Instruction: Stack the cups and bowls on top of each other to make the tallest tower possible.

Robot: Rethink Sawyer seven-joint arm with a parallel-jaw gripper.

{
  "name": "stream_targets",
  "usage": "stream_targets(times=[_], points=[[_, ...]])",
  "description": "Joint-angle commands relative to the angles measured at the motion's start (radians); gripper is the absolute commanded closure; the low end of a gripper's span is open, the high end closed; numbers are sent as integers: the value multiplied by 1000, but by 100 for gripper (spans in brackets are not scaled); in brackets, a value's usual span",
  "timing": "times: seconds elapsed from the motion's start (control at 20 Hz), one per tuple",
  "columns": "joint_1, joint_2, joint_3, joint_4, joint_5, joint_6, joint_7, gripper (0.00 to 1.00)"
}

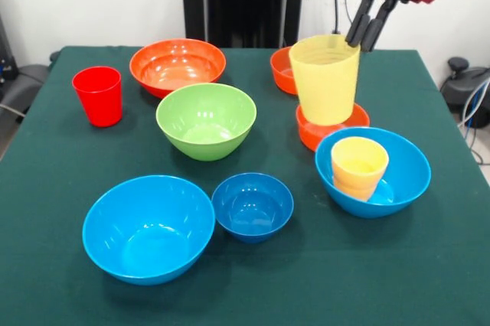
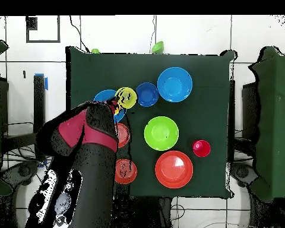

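Yellow cup (image 1: 325,79) is held by its right rim in the closed gripper (image 1: 358,40), lifted above the near-left edge of the right-hand blue bowl, seemingly for carrying toward the nested cups (image 1: 357,167) in it.

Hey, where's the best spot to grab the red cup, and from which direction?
Likely by its rim, from straight above. The red cup stands upright, mouth open, alone on the green cloth with clear space around it, so one finger could drop inside and one outside its thin tapered wall.
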Motion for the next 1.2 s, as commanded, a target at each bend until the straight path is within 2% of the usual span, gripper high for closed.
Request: stream_targets(times=[0.05, 0.5, 1.0, 1.05, 1.2], points=[[-13, 24, 150, 29, -33, 56, -138, 100], [-24, 33, 200, 63, 25, 85, -93, 100], [-29, 27, 212, 72, 10, 112, -100, 100], [-23, 28, 205, 76, 6, 100, -80, 0], [-20, 28, 202, 78, 11, 124, -82, 0]])
